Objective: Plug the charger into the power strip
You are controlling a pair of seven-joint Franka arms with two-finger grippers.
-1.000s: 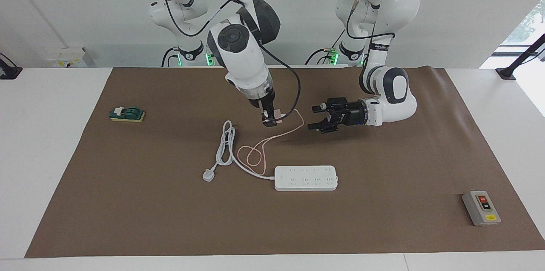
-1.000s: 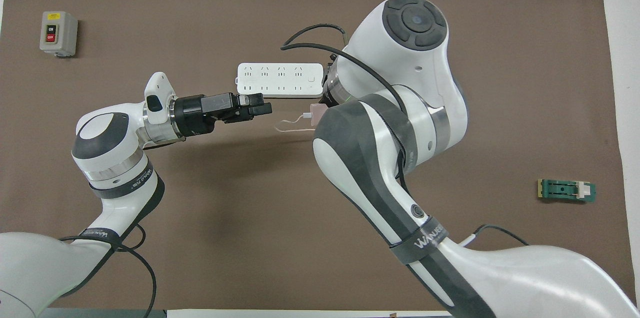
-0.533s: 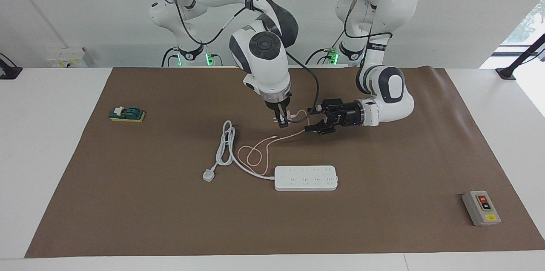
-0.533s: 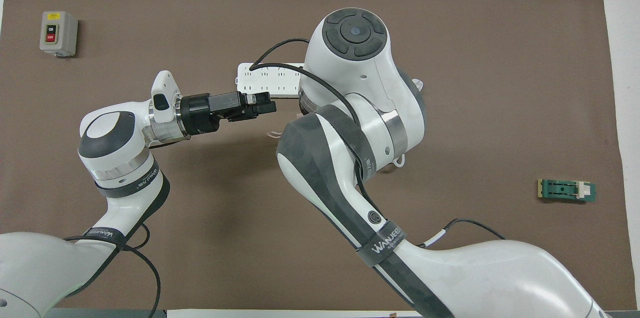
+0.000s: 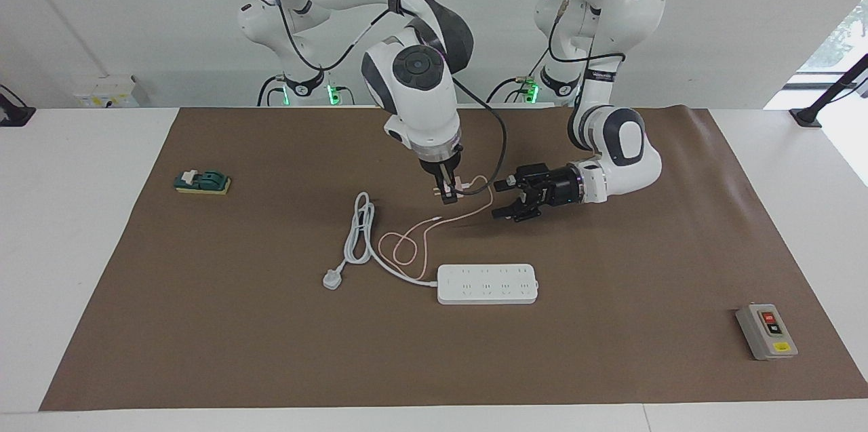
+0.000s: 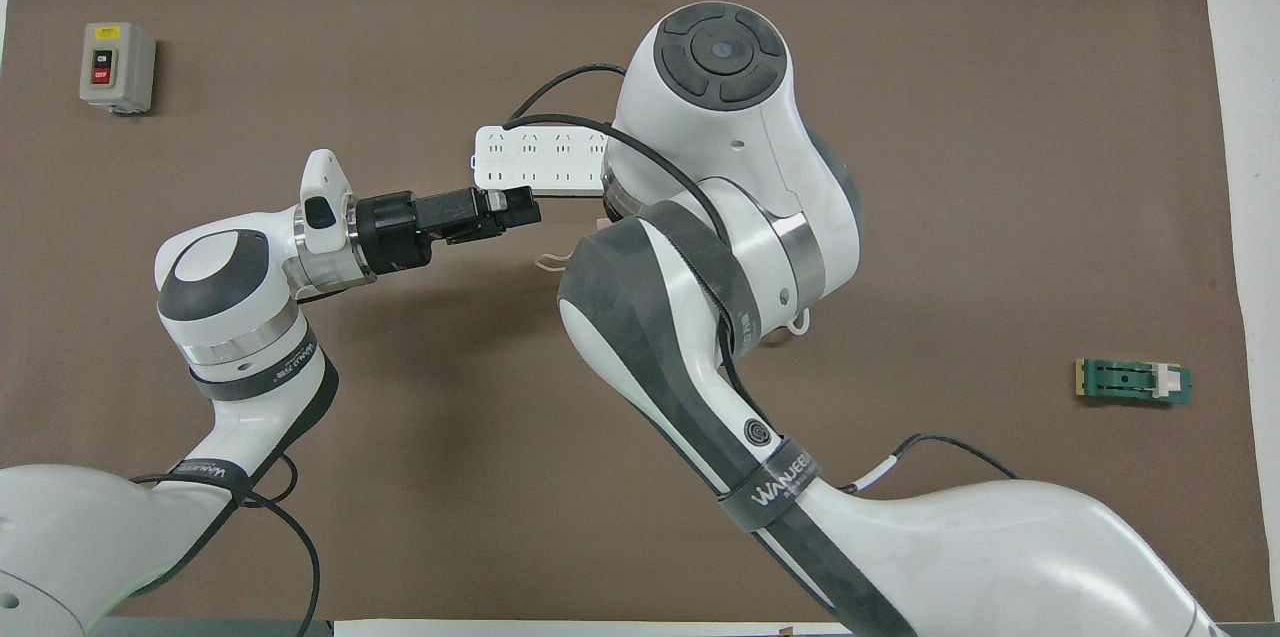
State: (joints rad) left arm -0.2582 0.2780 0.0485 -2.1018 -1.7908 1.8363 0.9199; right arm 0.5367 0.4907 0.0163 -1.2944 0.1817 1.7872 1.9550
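So the right hand (image 5: pixel 448 193) is up over the brown mat (image 5: pixel 203 323), clenched on the charger (image 5: pixel 460 184), a little pink cube. Its thin pink cable (image 5: pixel 407 242) droops down and loops on the mat, close to the power strip's thick white cord (image 5: pixel 358 232). The left hand (image 5: pixel 502 199) sits just beside the charger, fingers spread wide, grasping nothing. The power strip (image 5: pixel 487 283) lies flat on the counter, farther from the robots than both hands. In the overhead view the right arm hides the charger.
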